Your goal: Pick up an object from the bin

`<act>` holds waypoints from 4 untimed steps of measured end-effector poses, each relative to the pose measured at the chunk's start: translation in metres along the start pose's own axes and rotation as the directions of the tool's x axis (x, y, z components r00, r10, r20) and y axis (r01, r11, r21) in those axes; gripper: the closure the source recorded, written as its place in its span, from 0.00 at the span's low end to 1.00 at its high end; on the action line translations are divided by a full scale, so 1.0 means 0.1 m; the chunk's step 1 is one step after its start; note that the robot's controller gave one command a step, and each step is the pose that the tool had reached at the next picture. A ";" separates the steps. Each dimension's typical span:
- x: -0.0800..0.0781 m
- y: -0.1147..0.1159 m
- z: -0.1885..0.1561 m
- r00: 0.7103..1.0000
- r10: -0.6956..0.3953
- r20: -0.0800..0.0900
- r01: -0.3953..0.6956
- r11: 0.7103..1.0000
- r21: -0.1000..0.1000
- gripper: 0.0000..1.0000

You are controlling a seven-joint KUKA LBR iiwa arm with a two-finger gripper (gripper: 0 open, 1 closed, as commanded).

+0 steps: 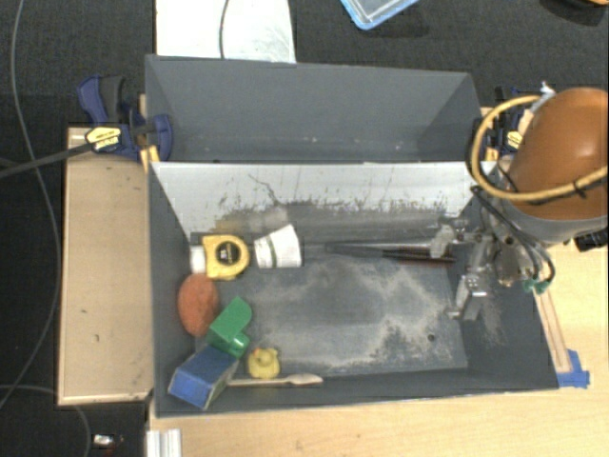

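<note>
My gripper [457, 272] hangs over the right side of the bin, open, with nothing between its fingers. A thin dark stick [381, 250] lies along the foot of the back wall, and its right end reaches up to the far fingertip [443, 243]. The other things lie well to the left. A white capped cylinder [277, 249] rests beside a yellow tape measure [225, 256].
In the bin's left front corner lies a cluster: a rust-brown oval lump [197, 303], a green block [231, 324], a blue block [201, 377], a small yellow piece [264, 361] and a pale flat stick [285, 380]. Scuffed floor spreads between the cluster and my gripper.
</note>
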State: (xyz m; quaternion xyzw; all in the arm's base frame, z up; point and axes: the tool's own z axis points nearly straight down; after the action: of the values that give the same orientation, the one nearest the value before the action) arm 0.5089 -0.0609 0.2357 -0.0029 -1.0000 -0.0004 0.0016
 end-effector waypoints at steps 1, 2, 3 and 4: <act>-0.01 0.00 -0.03 1.000 -0.003 0.007 0.003 1.000 0.001 0.00; -0.02 -0.01 0.00 1.000 0.021 0.006 -0.021 1.000 0.000 0.00; -0.35 0.07 0.36 0.998 0.062 0.008 -0.062 0.998 0.000 0.00; -0.53 -0.34 0.44 0.997 0.072 0.017 -0.073 0.997 0.002 0.00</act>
State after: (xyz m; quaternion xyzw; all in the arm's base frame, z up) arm 0.5618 -0.0951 0.1917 -0.0392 -0.9992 0.0008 -0.0067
